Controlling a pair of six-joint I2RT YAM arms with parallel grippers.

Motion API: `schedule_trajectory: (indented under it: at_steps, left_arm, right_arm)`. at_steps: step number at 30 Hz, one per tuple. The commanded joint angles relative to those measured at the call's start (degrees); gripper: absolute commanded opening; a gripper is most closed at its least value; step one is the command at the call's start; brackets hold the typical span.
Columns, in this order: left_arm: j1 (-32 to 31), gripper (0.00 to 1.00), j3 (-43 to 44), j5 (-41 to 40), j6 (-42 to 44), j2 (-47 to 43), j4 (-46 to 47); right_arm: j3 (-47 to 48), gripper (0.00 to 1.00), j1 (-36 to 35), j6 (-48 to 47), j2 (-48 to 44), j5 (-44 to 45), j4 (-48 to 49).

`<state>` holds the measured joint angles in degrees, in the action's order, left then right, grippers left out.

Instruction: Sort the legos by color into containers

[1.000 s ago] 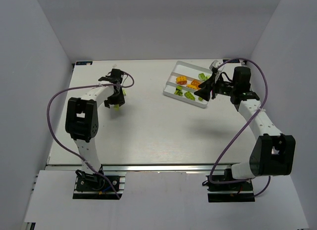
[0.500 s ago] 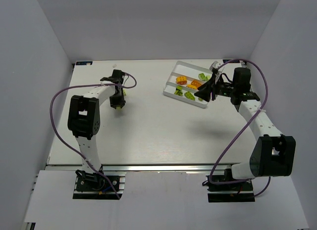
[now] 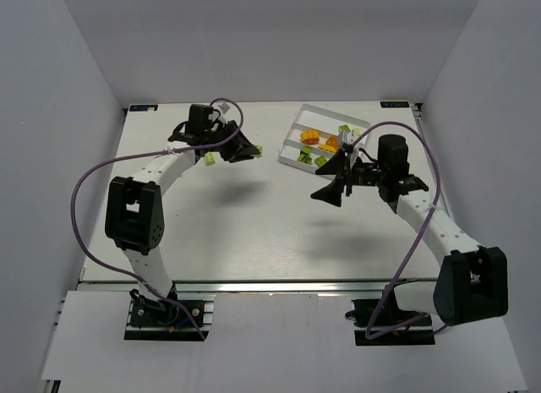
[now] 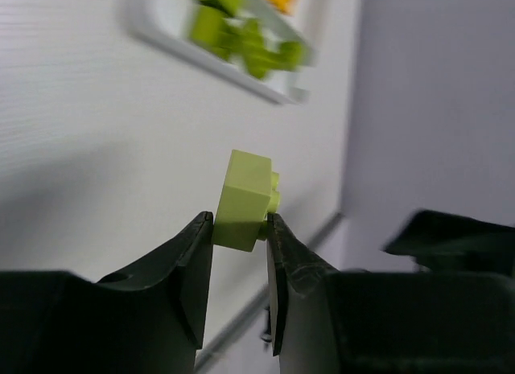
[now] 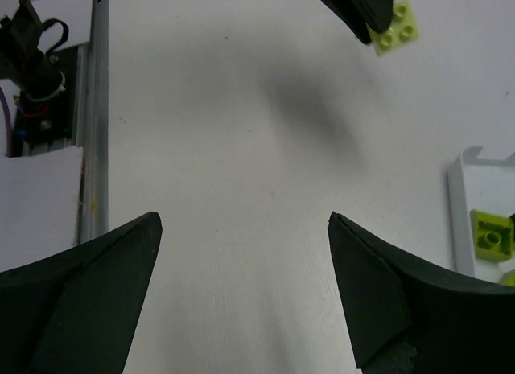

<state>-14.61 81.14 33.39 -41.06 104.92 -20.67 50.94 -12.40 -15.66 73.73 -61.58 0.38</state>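
- Left end effector point(image 4: 240, 229) has swung toward the tray point(image 3: 290, 153); right end effector point(image 5: 244, 219) has backed off it.
- Both wrist views clearly show the left clamped on a lime brick point(image 4: 245, 199), above the tabletop point(image 3: 237, 224).
- Right fingers are wide apart and hold nothing.

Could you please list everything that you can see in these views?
White ridged plastic tray: one, table's far right.
Small lime-green studded bricks: about five, in the tray.
Small orange studded bricks: about two, in the tray.
Held lime-green brick: one, above the table.
Lime-green brick: one, beneath left arm.
White table: one, under everything.
Left gripper: black, shut on the held lime-green brick.
Right gripper: black, open, empty, near tray.
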Motion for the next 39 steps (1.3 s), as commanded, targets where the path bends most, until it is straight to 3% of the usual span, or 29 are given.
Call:
schedule_trajectory:
  at_steps: [1, 4, 8, 13, 26, 29, 38, 39]
  left_arm:
    - [-3.0, 0.16, -1.0, 18.3, -12.7, -2.9, 16.0]
    - [-4.6, 0.16, -1.2, 20.6, -19.1, -3.2, 23.4]
    - [-7.4, 0.16, -1.6, 21.5, -21.5, -3.6, 25.8]
    - [-9.3, 0.17, -3.0, 22.9, -23.4, -4.1, 29.1]
    - [-11.4, 0.18, -3.5, 25.6, -23.3, -3.8, 30.2]
    - [-11.4, 0.19, -3.7, 26.3, -23.2, -3.8, 30.3]
    - [-11.9, 0.21, -4.1, 27.3, -23.2, -3.2, 30.3]
    - [-11.9, 0.22, -4.1, 27.4, -23.2, -3.3, 30.4]
  right_arm:
    - [-1.5, 0.89, -2.2, -8.0, -3.0, 2.2, 10.2]
    - [0.7, 0.89, -4.4, -8.9, -1.1, 8.4, 11.6]
    - [2.3, 0.89, -8.3, -8.4, 0.1, 17.4, 17.4]
    - [5.7, 0.89, -10.4, -11.0, 3.6, 25.4, 17.7]
    - [7.3, 0.86, -10.9, -16.2, 5.0, 22.0, 15.4]
    - [7.9, 0.81, -11.0, -17.5, 5.5, 20.4, 14.4]
    - [10.1, 0.4, -10.8, -20.6, 7.1, 17.2, 11.0]
    - [10.5, 0.31, -10.9, -20.8, 7.2, 16.8, 10.7]
